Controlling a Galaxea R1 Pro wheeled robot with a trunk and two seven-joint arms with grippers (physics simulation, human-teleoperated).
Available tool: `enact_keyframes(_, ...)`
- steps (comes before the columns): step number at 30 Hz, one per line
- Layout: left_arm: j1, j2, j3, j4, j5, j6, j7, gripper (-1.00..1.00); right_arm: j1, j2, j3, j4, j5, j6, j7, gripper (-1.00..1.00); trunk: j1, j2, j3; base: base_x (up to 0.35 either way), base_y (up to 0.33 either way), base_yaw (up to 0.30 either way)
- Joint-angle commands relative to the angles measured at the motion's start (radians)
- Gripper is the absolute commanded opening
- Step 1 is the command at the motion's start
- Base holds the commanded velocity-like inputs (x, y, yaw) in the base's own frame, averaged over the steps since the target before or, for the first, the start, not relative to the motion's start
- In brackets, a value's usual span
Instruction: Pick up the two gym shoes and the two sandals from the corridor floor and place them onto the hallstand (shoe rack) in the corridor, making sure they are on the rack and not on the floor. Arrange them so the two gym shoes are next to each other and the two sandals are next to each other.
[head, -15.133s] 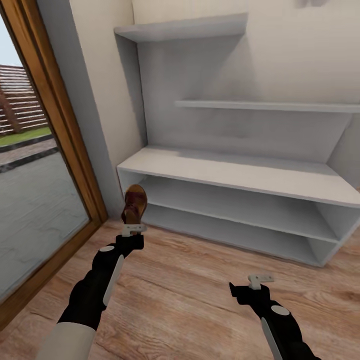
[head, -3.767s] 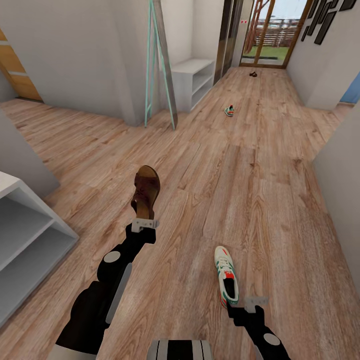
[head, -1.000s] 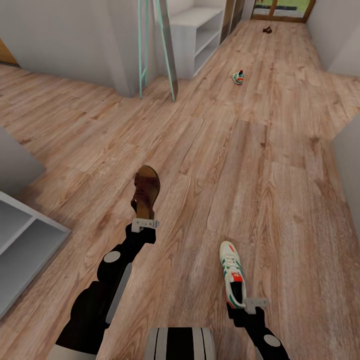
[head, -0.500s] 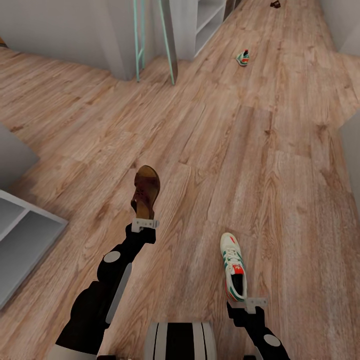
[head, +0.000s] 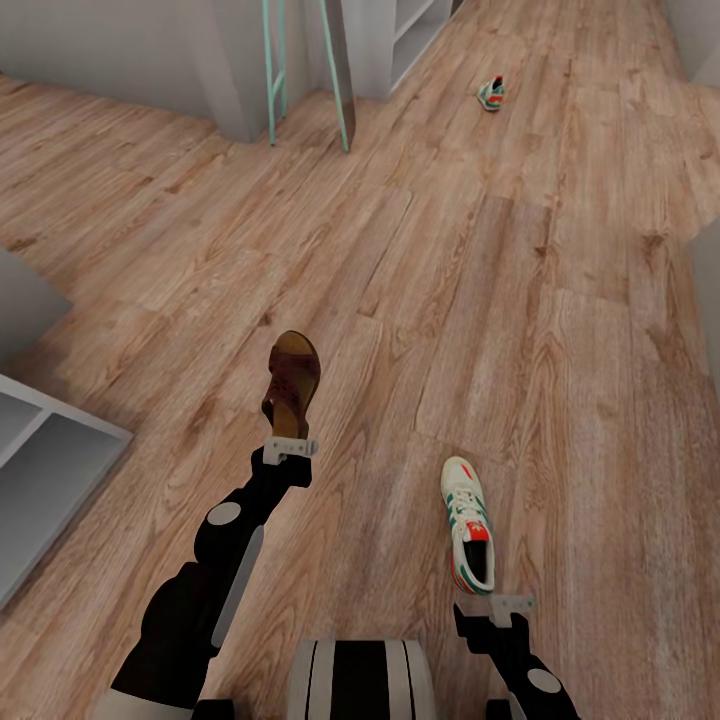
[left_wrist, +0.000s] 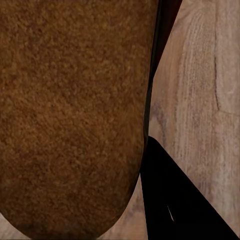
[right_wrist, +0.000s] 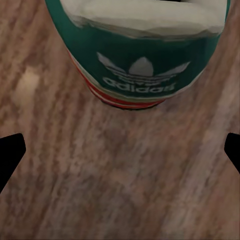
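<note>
My left pincer (head: 288, 446) grips a dark brown leather sandal (head: 291, 384) by its heel, holding it upright above the light wood-plank corridor floor (head: 560, 340). My right pincer (head: 505, 606) stands spread wide just behind the heel of a white gym shoe with green stripes and red-orange accents (head: 467, 521) lying on the floor. A second gym shoe (head: 490, 93) lies far down the corridor. The pale grey hallstand's (head: 45, 470) corner sits left.
</note>
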Motion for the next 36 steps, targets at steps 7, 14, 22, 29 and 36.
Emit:
enact_keyframes(7, 0.000, 0.000, 0.002, -0.001, -0.004, 0.006, -0.005, -1.00, 0.000, 0.000, 0.001, -0.006, 0.000, 0.004, 0.000, 1.00, 0.000, 0.000, -0.002, 0.072, 0.000, 0.000)
enact_keyframes(14, 0.000, 0.000, 0.002, -0.001, -0.004, 0.006, -0.005, -1.00, 0.000, 0.000, 0.001, -0.008, 0.000, 0.004, 0.000, 1.00, 0.000, 0.000, -0.002, 0.058, 0.000, 0.000)
enact_keyframes(22, 0.000, 0.000, 0.001, -0.001, -0.004, 0.006, -0.005, -1.00, 0.000, -0.002, 0.000, -0.008, 0.000, 0.004, 0.000, 1.00, 0.000, 0.000, -0.002, 0.050, 0.000, 0.000)
enact_keyframes(29, 0.000, 0.000, 0.002, -0.001, -0.004, 0.006, -0.005, -1.00, 0.000, -0.002, -0.002, -0.009, 0.000, 0.004, 0.000, 1.00, 0.000, 0.000, -0.002, 0.023, 0.000, 0.000)
enact_keyframes(36, 0.000, 0.000, 0.002, -0.001, -0.004, 0.006, -0.005, -1.00, 0.000, -0.002, -0.003, -0.012, 0.000, 0.004, 0.000, 1.00, 0.001, -0.001, -0.014, 0.001, 0.000, 0.000)
